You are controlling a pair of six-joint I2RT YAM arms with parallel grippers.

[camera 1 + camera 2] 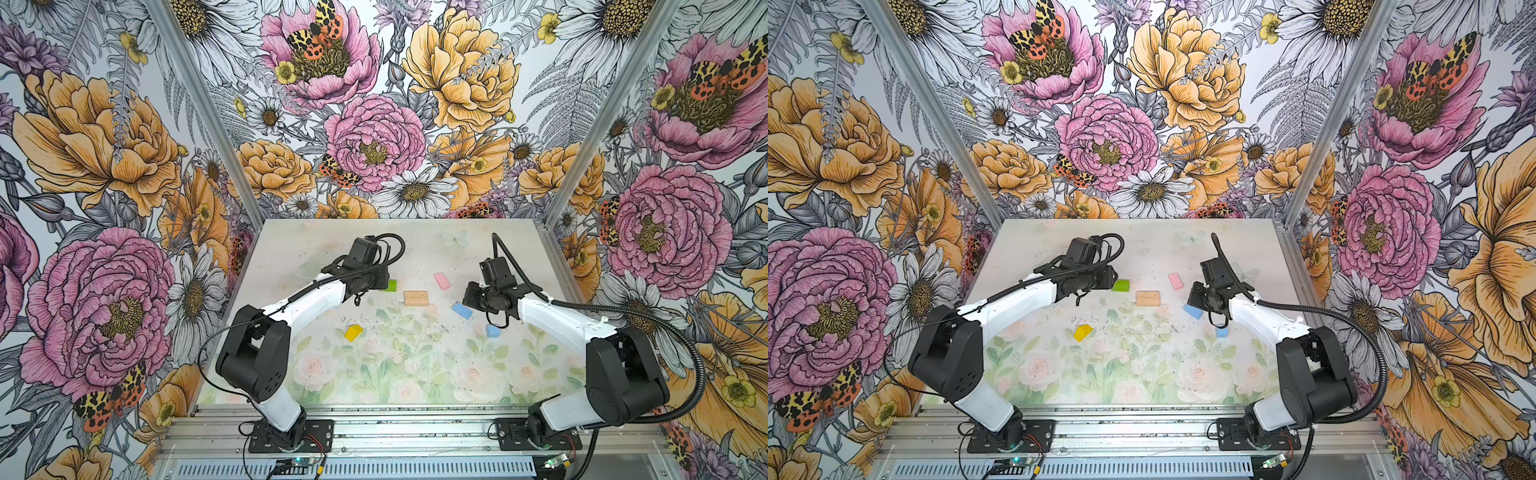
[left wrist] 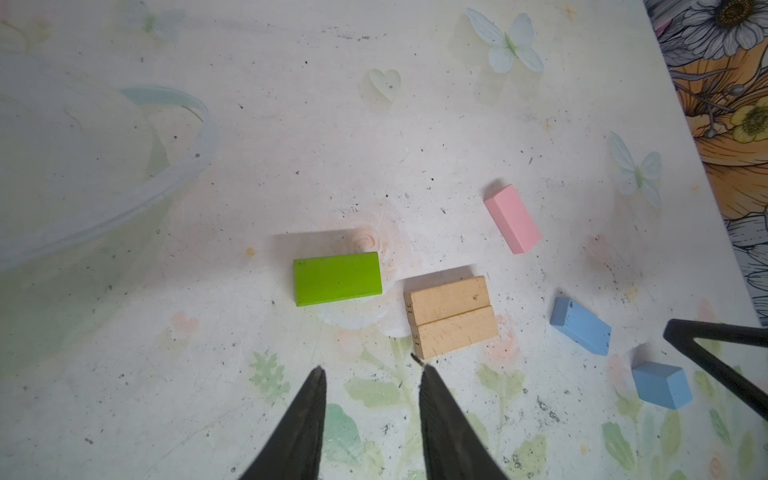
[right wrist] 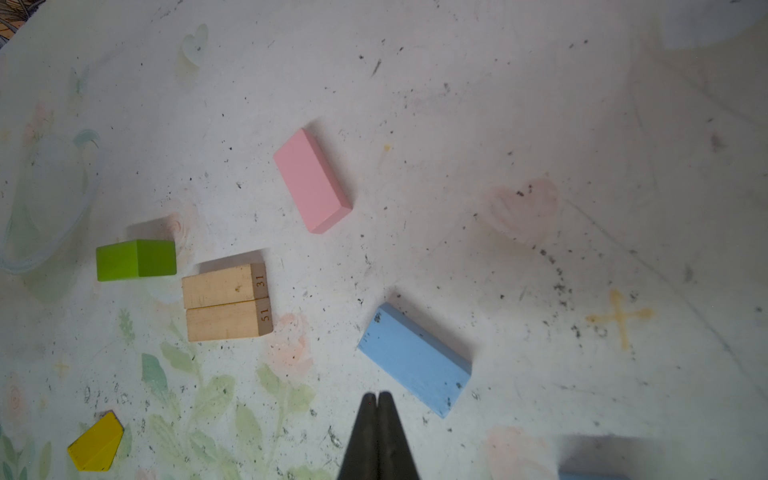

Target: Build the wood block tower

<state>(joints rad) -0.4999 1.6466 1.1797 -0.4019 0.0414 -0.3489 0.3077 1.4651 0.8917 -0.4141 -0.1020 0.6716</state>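
Note:
All wood blocks lie singly on the table; no tower shows. Two tan planks (image 1: 416,298) (image 2: 452,316) (image 3: 227,302) touch side by side at the middle. A green brick (image 1: 390,285) (image 2: 337,279) lies left of them, and a pink brick (image 1: 442,281) (image 3: 312,180) right and farther back. The light blue brick (image 1: 461,310) (image 3: 414,359) and blue cube (image 1: 493,331) (image 2: 661,385) lie right, the yellow roof piece (image 1: 353,332) (image 3: 96,442) nearer the front. My left gripper (image 2: 374,370) hovers open and empty, just short of the green brick and planks. My right gripper (image 3: 377,394) is shut and empty beside the light blue brick.
The table (image 1: 415,374) carries a pale floral print and dark specks. Flowered walls (image 1: 124,166) close in the back and both sides. A faint pale ring (image 2: 166,178) shows on the table left of the green brick. An aluminium rail (image 1: 415,432) with the arm bases runs along the front.

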